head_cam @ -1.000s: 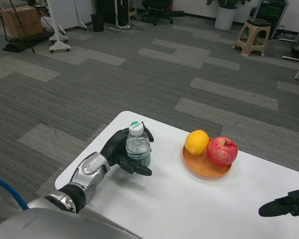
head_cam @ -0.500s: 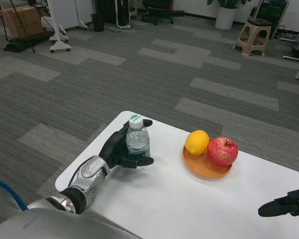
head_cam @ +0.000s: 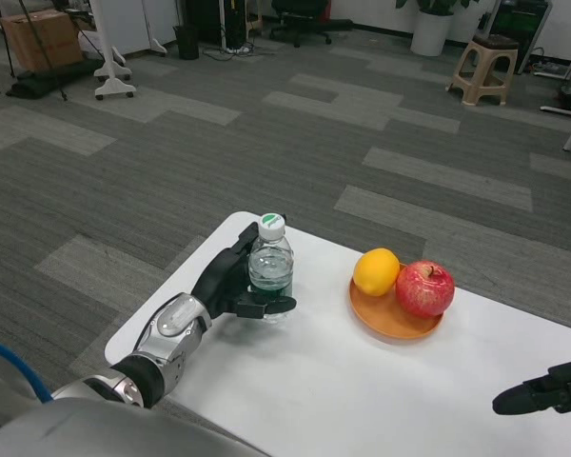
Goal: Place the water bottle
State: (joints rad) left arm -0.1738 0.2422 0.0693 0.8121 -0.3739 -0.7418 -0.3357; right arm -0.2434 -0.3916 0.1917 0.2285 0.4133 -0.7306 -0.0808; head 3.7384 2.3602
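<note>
- the left robot hand (head_cam: 230, 286) is wrapped round the lower body of the water bottle (head_cam: 269, 269), thumb across its front; the bottle stands close to upright, tilted slightly, near the far left corner of the white counter (head_cam: 362, 381)
- step in hand, as i judge it: the setting-down; the bottle looks at or just above the counter top, with the hold not yet let go
- the next move calls for seating the base flat, then spreading the fingers without nudging the bottle, and drawing the hand back toward the counter's near left edge; the bottle is light and tall, so a snagged finger could tip it
- the orange plate (head_cam: 385, 324) with the orange (head_cam: 375, 271) and red apple (head_cam: 423, 288) sits near, to the right, apart from the bottle; worth keeping clear of
- the right robot hand (head_cam: 542, 390) waits low at the right edge; it holds nothing, its fingers seem drawn together, though it is dark and partly cut off
- hidden: the bottle's base, behind the thumb, so contact with the counter cannot be told; the finger side of the left hand is behind the bottle
</note>
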